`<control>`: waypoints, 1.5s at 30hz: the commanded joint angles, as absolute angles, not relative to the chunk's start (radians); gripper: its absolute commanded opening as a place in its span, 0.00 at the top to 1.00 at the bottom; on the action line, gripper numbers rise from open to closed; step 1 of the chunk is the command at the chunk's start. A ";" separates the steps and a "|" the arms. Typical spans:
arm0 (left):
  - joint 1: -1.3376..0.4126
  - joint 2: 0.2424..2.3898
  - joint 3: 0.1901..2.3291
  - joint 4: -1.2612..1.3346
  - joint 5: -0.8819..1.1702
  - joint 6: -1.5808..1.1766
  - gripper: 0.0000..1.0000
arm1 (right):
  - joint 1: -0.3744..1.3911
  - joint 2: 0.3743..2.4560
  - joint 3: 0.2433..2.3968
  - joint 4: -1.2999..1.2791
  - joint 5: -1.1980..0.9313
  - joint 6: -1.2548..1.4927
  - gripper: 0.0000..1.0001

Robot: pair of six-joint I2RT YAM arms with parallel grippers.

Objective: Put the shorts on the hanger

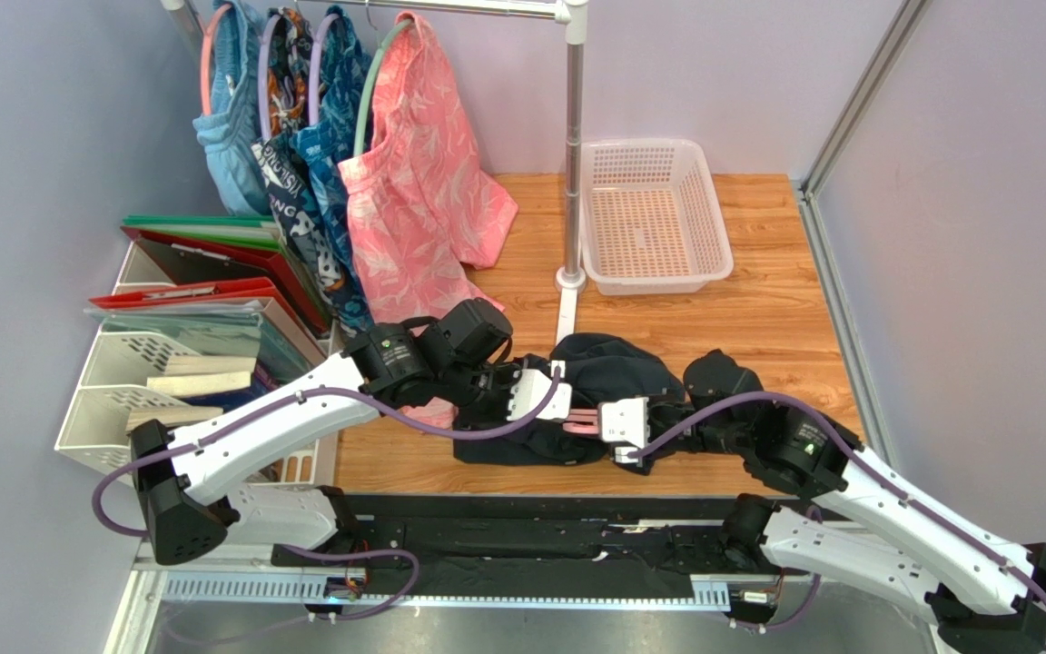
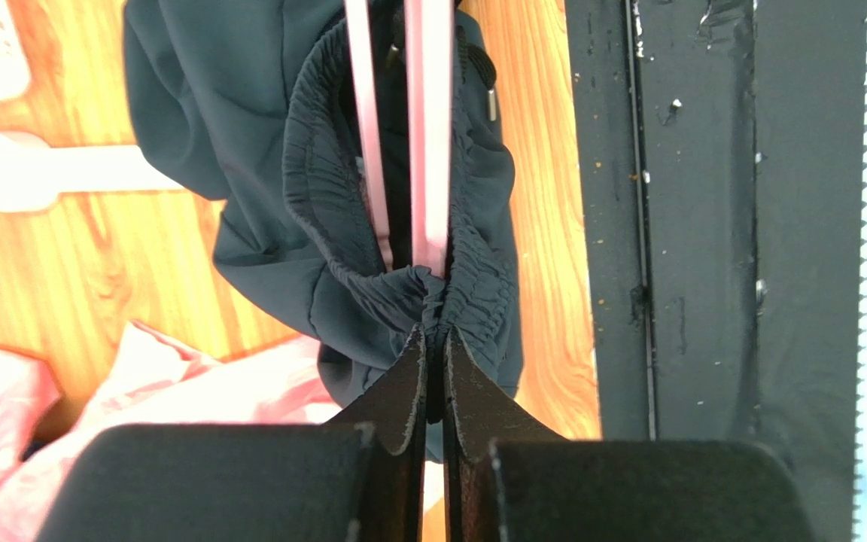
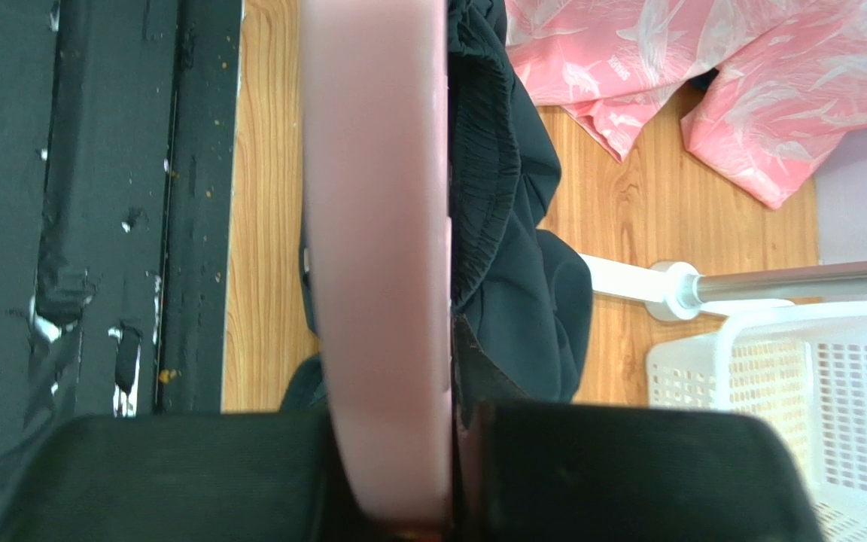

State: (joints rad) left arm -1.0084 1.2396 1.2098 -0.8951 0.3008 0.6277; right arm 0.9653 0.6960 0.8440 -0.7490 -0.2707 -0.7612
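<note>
The black shorts (image 1: 610, 375) lie bunched on the wooden table between the two arms. The pink hanger (image 1: 583, 425) runs through them, from one gripper to the other. My left gripper (image 1: 552, 395) is shut on the shorts' elastic waistband (image 2: 432, 288); in the left wrist view two pink hanger bars (image 2: 427, 124) pass into the waistband opening just beyond my fingertips. My right gripper (image 1: 620, 425) is shut on the hanger, whose thick pink bar (image 3: 379, 248) fills the space between its fingers in the right wrist view, with the shorts (image 3: 517, 260) beside it.
A rack pole (image 1: 574, 150) stands behind the shorts, with blue garments and a pink leaf-print garment (image 1: 413, 191) hanging at the back left. A white basket (image 1: 651, 211) sits at the back right. File trays (image 1: 174, 368) stand at left. A black strip (image 1: 542, 538) edges the near side.
</note>
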 commanded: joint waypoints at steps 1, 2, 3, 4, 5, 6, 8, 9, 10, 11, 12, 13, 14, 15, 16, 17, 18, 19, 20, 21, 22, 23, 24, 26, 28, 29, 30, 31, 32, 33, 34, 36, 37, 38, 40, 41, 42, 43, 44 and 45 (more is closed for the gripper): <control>-1.012 1.264 1.258 -0.858 0.322 0.571 0.93 | 0.968 0.667 0.776 -0.477 -0.380 -0.678 1.00; -1.011 1.266 1.247 -0.865 0.324 0.572 0.90 | 0.968 0.666 0.763 -0.450 -0.385 -0.673 1.00; -1.008 1.259 1.240 -0.868 0.325 0.581 0.87 | 0.968 0.664 0.750 -0.436 -0.391 -0.661 1.00; -1.002 1.253 1.229 -0.874 0.337 0.586 0.79 | 0.968 0.658 0.727 -0.420 -0.394 -0.652 1.00; -0.976 1.247 1.207 -0.885 0.347 0.586 0.73 | 0.966 0.657 0.716 -0.394 -0.396 -0.647 1.00; -0.956 1.232 1.198 -0.893 0.383 0.586 0.63 | 0.966 0.654 0.701 -0.385 -0.390 -0.635 1.00; -0.876 1.201 1.181 -0.926 0.428 0.591 0.51 | 0.956 0.655 0.695 -0.362 -0.382 -0.614 1.00; -0.846 1.187 1.172 -0.933 0.463 0.591 0.40 | 0.947 0.655 0.692 -0.359 -0.390 -0.598 1.00; -0.821 1.171 1.154 -0.936 0.474 0.591 0.38 | 0.930 0.653 0.689 -0.354 -0.399 -0.589 1.00; -0.802 1.152 1.143 -0.946 0.485 0.604 0.36 | 0.919 0.652 0.687 -0.347 -0.411 -0.586 1.00; -0.775 1.109 1.129 -0.948 0.483 0.613 0.29 | 0.910 0.652 0.686 -0.344 -0.431 -0.580 1.00; -0.769 1.083 1.097 -0.951 0.480 0.626 0.23 | 0.898 0.655 0.681 -0.339 -0.439 -0.578 1.00; -0.764 1.054 1.079 -0.942 0.473 0.644 0.22 | 0.894 0.655 0.680 -0.333 -0.443 -0.578 1.00; -0.762 0.998 1.062 -0.933 0.457 0.655 0.18 | 0.891 0.658 0.678 -0.330 -0.451 -0.580 1.00; -0.762 0.973 1.025 -0.908 0.446 0.661 0.15 | 0.887 0.660 0.677 -0.324 -0.454 -0.584 1.00; -0.762 0.939 1.010 -0.896 0.434 0.660 0.14 | 0.884 0.661 0.675 -0.321 -0.456 -0.584 1.00; -0.762 0.931 1.000 -0.890 0.419 0.661 0.14 | 0.882 0.663 0.673 -0.316 -0.460 -0.587 1.00; -0.762 0.930 0.990 -0.891 0.417 0.667 0.14 | 0.879 0.667 0.673 -0.316 -0.463 -0.595 1.00; -0.762 0.936 0.986 -0.893 0.416 0.686 0.14 | 0.877 0.670 0.676 -0.313 -0.462 -0.595 1.00; -0.762 0.940 0.983 -0.890 0.407 0.690 0.15 | 0.879 0.679 0.678 -0.314 -0.462 -0.598 1.00; -0.762 0.943 0.973 -0.896 0.407 0.701 0.17 | 0.879 0.684 0.681 -0.316 -0.460 -0.597 1.00; -0.762 0.953 0.966 -0.902 0.410 0.741 0.19 | 0.879 0.689 0.683 -0.322 -0.457 -0.603 1.00; -0.762 0.956 0.959 -0.910 0.414 0.761 0.24 | 0.879 0.693 0.687 -0.330 -0.451 -0.613 1.00; -0.762 0.960 0.939 -0.913 0.400 0.791 0.27 | 0.879 0.707 0.698 -0.372 -0.440 -0.635 1.00; -0.762 0.954 0.911 -0.908 0.403 0.827 0.28 | 0.879 0.706 0.703 -0.387 -0.417 -0.637 1.00; -0.762 0.940 0.898 -0.890 0.405 0.831 0.28 | 0.880 0.698 0.700 -0.388 -0.417 -0.638 1.00; -0.764 0.931 0.884 -0.867 0.394 0.831 0.29 | 0.879 0.692 0.692 -0.385 -0.428 -0.641 1.00; -0.764 0.927 0.865 -0.821 0.390 0.830 0.31 | 0.879 0.683 0.690 -0.382 -0.433 -0.640 1.00; -0.764 0.925 0.862 -0.802 0.385 0.831 0.34 | 0.879 0.683 0.689 -0.382 -0.433 -0.634 1.00; -0.765 0.927 0.862 -0.784 0.382 0.827 0.35 | 0.879 0.684 0.690 -0.382 -0.428 -0.629 1.00; -0.765 0.931 0.870 -0.753 0.380 0.809 0.37 | 0.879 0.686 0.695 -0.382 -0.426 -0.627 1.00; -0.775 0.953 0.887 -0.735 0.374 0.795 0.41 | 0.879 0.689 0.698 -0.382 -0.423 -0.627 1.00; -0.784 0.959 0.888 -0.717 0.368 0.782 0.42 | 0.879 0.687 0.703 -0.382 -0.425 -0.629 1.00; -0.794 0.966 0.887 -0.701 0.354 0.778 0.42 | 0.879 0.689 0.704 -0.383 -0.426 -0.629 1.00; -0.828 0.969 0.874 -0.654 0.295 0.770 0.46 | 0.879 0.693 0.707 -0.385 -0.428 -0.627 1.00; -0.831 0.973 0.877 -0.650 0.296 0.770 0.51 | 0.879 0.696 0.709 -0.388 -0.428 -0.629 1.00; -0.830 0.973 0.880 -0.650 0.304 0.769 0.61 | 0.879 0.698 0.709 -0.393 -0.429 -0.633 1.00; -0.831 0.974 0.890 -0.652 0.308 0.765 0.66 | 0.879 0.701 0.709 -0.406 -0.431 -0.643 1.00; -0.831 0.976 0.893 -0.653 0.313 0.762 0.70 | 0.879 0.704 0.707 -0.411 -0.430 -0.647 1.00; -0.831 0.977 0.899 -0.660 0.328 0.762 0.75 | 0.879 0.710 0.704 -0.414 -0.425 -0.653 1.00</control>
